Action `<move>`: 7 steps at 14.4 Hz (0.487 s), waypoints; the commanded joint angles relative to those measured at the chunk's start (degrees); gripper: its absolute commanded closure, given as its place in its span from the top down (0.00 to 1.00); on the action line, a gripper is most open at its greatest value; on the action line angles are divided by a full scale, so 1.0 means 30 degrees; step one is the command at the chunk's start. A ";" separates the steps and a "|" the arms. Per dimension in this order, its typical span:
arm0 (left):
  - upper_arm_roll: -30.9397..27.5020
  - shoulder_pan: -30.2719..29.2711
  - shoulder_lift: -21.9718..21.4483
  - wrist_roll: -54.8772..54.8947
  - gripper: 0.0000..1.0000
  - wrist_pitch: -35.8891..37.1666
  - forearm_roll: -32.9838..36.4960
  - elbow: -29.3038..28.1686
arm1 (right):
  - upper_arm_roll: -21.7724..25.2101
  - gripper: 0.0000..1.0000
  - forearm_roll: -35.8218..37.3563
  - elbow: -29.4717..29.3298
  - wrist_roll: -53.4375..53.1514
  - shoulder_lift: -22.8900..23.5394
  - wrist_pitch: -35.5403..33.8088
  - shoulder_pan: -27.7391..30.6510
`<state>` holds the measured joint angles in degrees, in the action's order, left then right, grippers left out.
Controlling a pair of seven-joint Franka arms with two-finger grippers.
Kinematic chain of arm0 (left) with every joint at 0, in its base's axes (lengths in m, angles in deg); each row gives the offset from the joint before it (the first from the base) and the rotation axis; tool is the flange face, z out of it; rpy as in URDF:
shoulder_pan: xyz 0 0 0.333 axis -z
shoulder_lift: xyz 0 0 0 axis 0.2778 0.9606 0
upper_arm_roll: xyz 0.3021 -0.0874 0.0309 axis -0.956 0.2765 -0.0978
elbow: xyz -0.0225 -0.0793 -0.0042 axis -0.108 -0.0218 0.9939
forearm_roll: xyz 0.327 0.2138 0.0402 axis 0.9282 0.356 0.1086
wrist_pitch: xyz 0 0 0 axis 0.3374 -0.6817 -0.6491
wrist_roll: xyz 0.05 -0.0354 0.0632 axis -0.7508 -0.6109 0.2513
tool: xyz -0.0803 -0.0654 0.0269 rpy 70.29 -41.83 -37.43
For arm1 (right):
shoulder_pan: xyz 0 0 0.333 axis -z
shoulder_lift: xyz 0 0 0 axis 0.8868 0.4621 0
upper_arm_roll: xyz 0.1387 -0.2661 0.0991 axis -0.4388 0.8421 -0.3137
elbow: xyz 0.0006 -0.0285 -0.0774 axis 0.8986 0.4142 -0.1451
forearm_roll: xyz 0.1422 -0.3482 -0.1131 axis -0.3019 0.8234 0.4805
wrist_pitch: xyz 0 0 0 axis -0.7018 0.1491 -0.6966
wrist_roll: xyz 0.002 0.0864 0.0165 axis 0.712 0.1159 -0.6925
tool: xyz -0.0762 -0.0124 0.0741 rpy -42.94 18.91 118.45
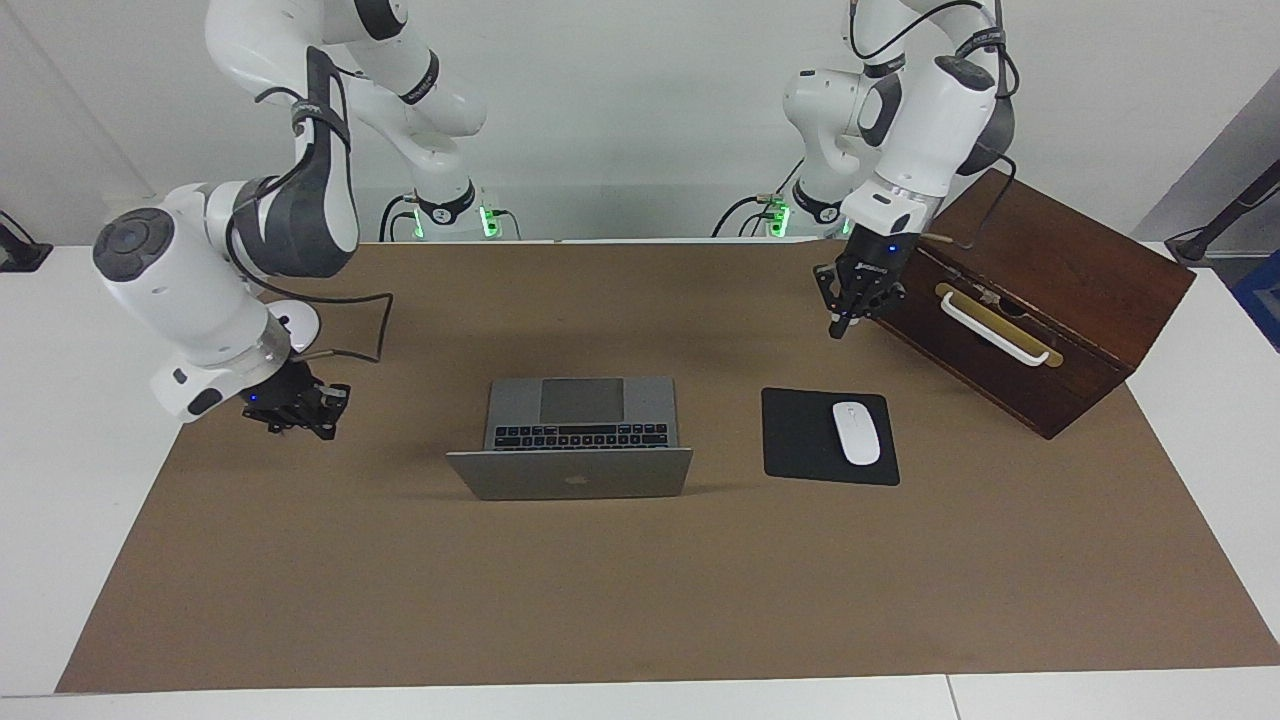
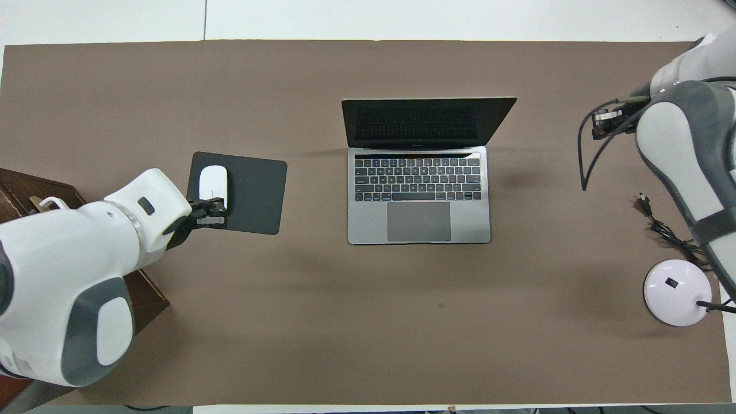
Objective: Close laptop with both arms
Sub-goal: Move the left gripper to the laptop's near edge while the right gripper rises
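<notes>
We see the left gripper (image 1: 846, 322) raised beside the wooden box (image 1: 1060, 290), the right gripper (image 1: 300, 415) over the brown mat (image 1: 640, 600) — grip of either we cannot tell, the laptop (image 1: 580, 430) open at mid-mat between them, untouched, mouse pad (image 1: 805, 440) beside it.

One camera looks down from across the table (image 1: 640, 600), facing the robots; another looks steeply down from above them; both share the laptop (image 1: 575, 435).

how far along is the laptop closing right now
Nothing is done yet: the laptop stands open, lid upright. In hand: the left gripper hangs over the mat by the wooden box; the right gripper hangs beside the laptop. Neither touches it. Reaching the lid and folding it down remain.
</notes>
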<state>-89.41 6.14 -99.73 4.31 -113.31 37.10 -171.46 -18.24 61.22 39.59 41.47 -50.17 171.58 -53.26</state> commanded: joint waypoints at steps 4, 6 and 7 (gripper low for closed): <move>-0.0279 0.2740 -0.0308 -0.0201 0.00 -0.3914 -0.0378 -0.2225 | -0.0102 0.00 0.0298 -0.1211 -0.3764 0.0962 0.0671 -0.1488; -0.0279 0.3620 0.0422 -0.0288 0.00 -0.5821 -0.0378 -0.2696 | -0.0044 0.00 0.0357 -0.1211 -0.4762 0.0962 0.0672 -0.2015; -0.0279 0.4030 0.0832 -0.0347 0.00 -0.6264 -0.0378 -0.2698 | -0.0044 0.00 0.0415 -0.1211 -0.5057 0.0933 0.0701 -0.2134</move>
<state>-89.44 15.20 -98.92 3.52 -127.27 37.09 -177.96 -18.26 61.37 37.41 29.27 -48.28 173.40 -58.83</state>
